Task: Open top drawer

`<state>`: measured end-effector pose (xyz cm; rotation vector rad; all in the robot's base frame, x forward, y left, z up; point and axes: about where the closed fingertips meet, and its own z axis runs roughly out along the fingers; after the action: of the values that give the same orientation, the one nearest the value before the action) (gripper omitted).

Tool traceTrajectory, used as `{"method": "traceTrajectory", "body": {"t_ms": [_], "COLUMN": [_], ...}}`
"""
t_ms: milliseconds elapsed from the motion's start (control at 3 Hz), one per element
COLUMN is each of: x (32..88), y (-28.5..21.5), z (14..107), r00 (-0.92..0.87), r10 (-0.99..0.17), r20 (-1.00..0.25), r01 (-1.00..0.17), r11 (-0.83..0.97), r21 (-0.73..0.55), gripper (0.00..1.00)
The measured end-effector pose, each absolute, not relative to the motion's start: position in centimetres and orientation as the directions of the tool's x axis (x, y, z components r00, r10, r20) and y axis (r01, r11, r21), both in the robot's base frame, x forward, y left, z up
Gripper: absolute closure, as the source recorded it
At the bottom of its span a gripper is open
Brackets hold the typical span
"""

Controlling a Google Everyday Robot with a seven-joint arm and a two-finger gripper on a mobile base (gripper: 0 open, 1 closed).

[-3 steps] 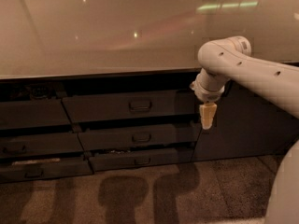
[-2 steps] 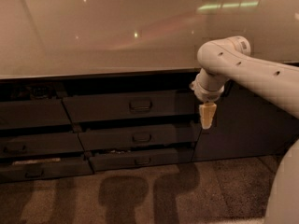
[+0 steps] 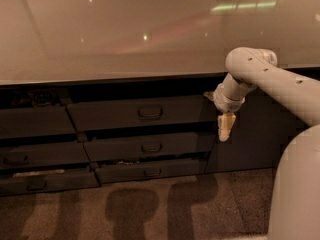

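The top drawer (image 3: 110, 115) is the widest dark grey front in the middle stack, just under the countertop, with a small rectangular pull handle (image 3: 150, 112) at its centre. A dark gap runs above the front, which stands slightly forward of the cabinet face. My gripper (image 3: 225, 127) hangs pointing down from the pale arm (image 3: 270, 79). It sits off the drawer's right end, level with its lower edge and well to the right of the handle, touching nothing.
Two slimmer drawers (image 3: 150, 147) (image 3: 150, 172) sit below the top one, and another drawer stack (image 3: 35, 154) stands to the left. A glossy pale countertop (image 3: 125, 34) overhangs them. A dark cabinet panel (image 3: 250, 139) lies behind the gripper. My pale base (image 3: 297, 194) fills the lower right above the speckled floor (image 3: 150, 209).
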<state>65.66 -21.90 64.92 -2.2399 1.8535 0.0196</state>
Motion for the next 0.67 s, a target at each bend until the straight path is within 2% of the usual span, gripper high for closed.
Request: {"method": "traceTrajectory", "body": {"t_ms": [667], "x": [66.34], "y": [-22.32], "z": [65.58], "r00": [0.171], "r10": [-0.975], "r20": [-0.143], "r01": [-0.974], "r11": [-0.146], "r21": [-0.175], "gripper": [0.00]}}
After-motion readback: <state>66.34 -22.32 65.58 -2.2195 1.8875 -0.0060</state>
